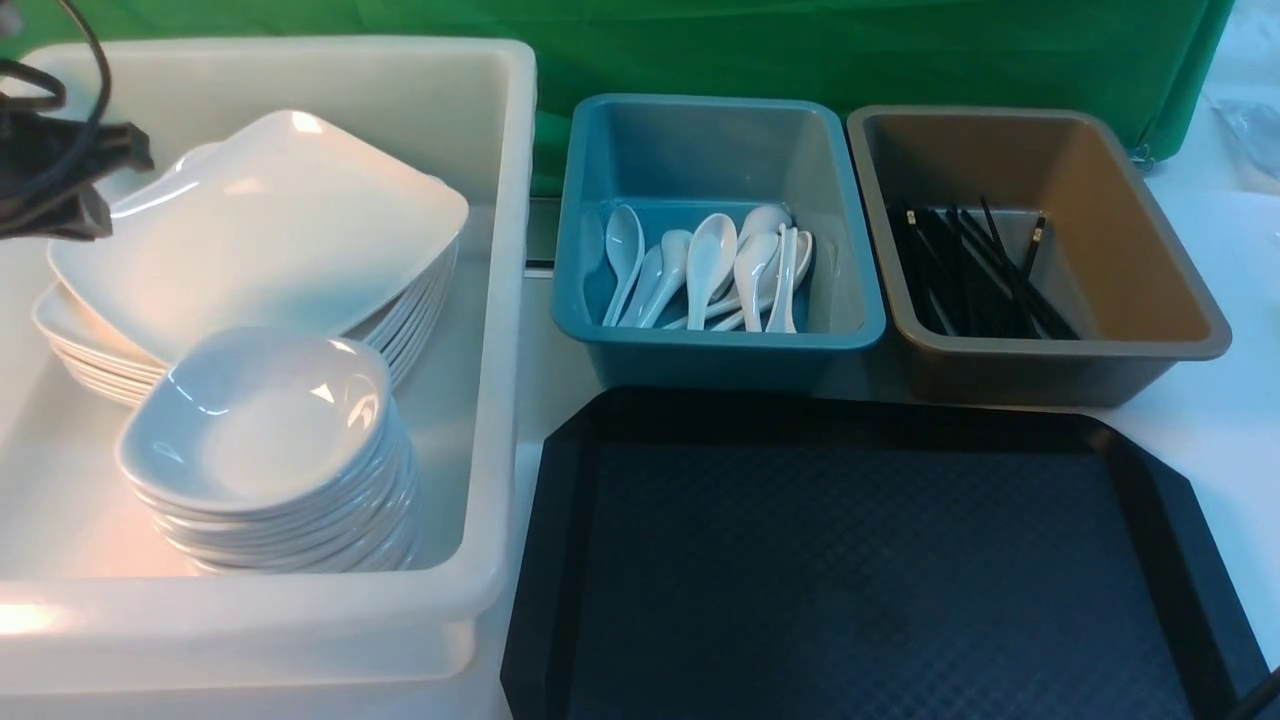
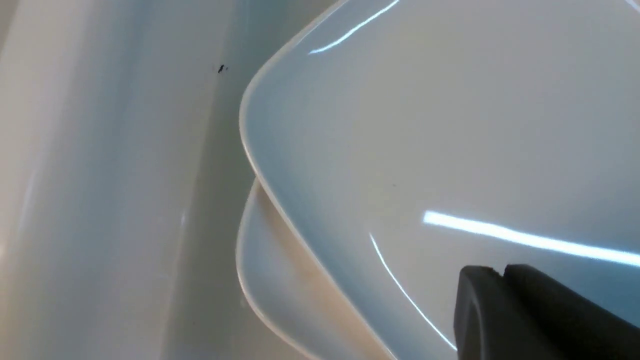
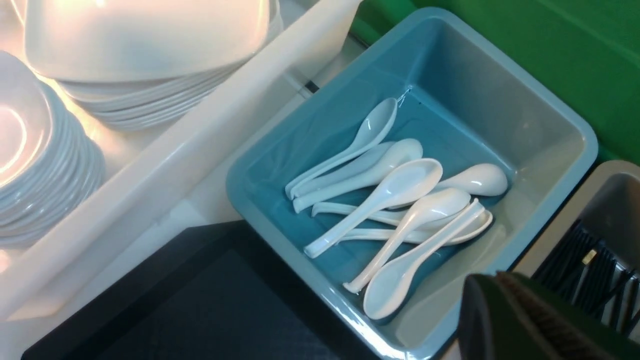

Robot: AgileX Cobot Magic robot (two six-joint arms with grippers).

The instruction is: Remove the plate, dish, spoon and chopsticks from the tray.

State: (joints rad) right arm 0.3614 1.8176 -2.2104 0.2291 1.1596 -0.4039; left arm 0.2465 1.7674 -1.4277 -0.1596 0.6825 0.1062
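The black tray (image 1: 870,570) lies at the front with nothing on its floor. A large white plate (image 1: 260,230) rests tilted on top of a stack of plates in the white tub (image 1: 500,300). My left gripper (image 1: 95,215) is shut and empty just above that plate's left part; in the left wrist view its shut tips (image 2: 500,274) hover over the plate (image 2: 425,125). A stack of small dishes (image 1: 255,425) stands in front of the plates. Several spoons (image 1: 710,265) lie in the blue bin. Black chopsticks (image 1: 975,270) lie in the brown bin. My right gripper (image 3: 492,282) is shut and empty high up, out of the front view.
The blue bin (image 1: 600,180) and the brown bin (image 1: 1150,250) stand side by side behind the tray. A green cloth (image 1: 800,50) hangs at the back. The white tub fills the left side. White table shows at the right (image 1: 1230,420).
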